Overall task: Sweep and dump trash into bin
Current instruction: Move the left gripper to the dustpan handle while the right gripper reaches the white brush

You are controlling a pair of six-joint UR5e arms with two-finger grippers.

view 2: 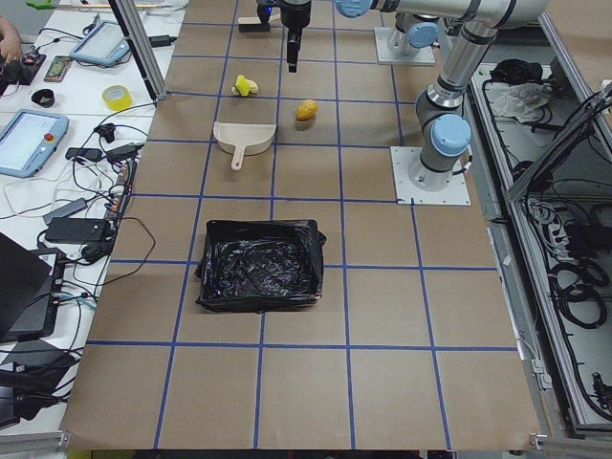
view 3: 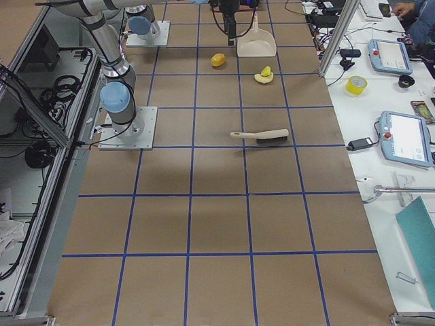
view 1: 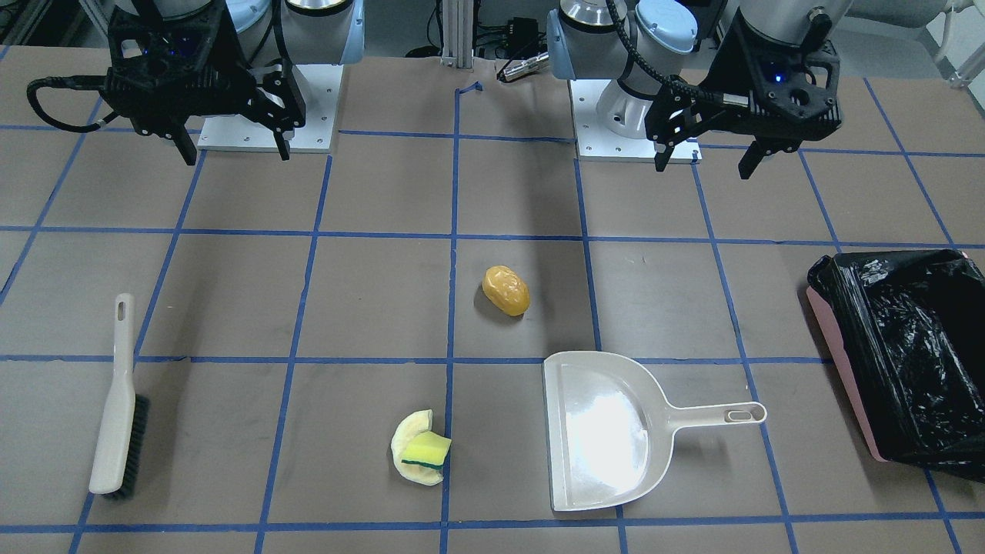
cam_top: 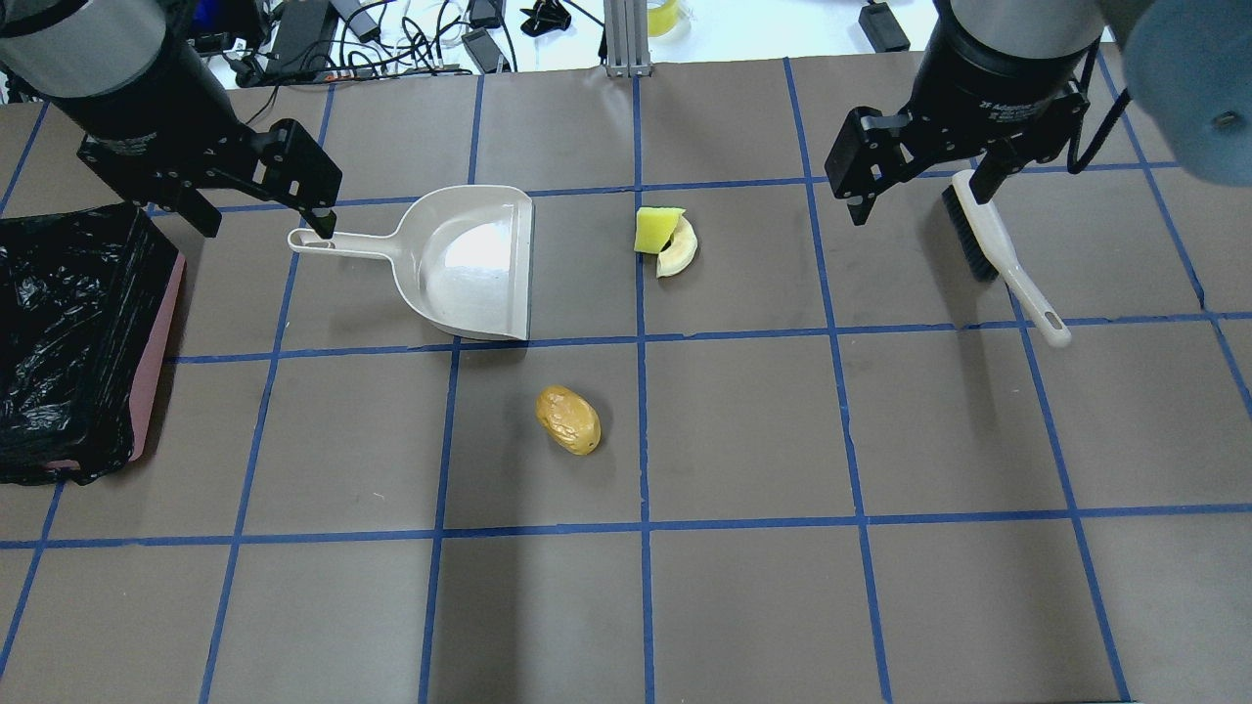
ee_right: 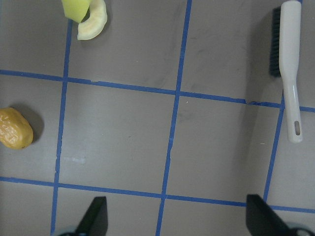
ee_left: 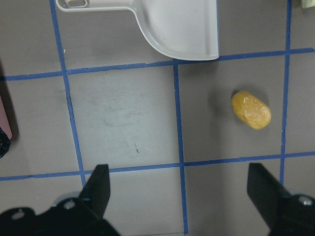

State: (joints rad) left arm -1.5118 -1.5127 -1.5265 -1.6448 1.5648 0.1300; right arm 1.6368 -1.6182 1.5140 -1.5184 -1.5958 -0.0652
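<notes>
The trash lies on the brown table: a golden-brown potato-like lump (view 1: 506,291) near the middle, and a yellow sponge wedge (view 1: 427,450) resting on a pale curved peel (view 1: 406,433) farther from the robot. The pink bin (cam_top: 156,342), lined with a black bag, stands at the robot's far left. My left gripper (cam_top: 264,220) is open and empty, hovering high over bare table. My right gripper (cam_top: 919,191) is open and empty, high above bare table. The lump also shows in the left wrist view (ee_left: 251,109) and in the right wrist view (ee_right: 15,129).
A beige dustpan (cam_top: 469,259) lies between the bin and the sponge, its handle toward the bin. A beige hand brush (cam_top: 998,244) with dark bristles lies on the robot's right. Blue tape lines grid the table. Cables and devices sit beyond the far edge.
</notes>
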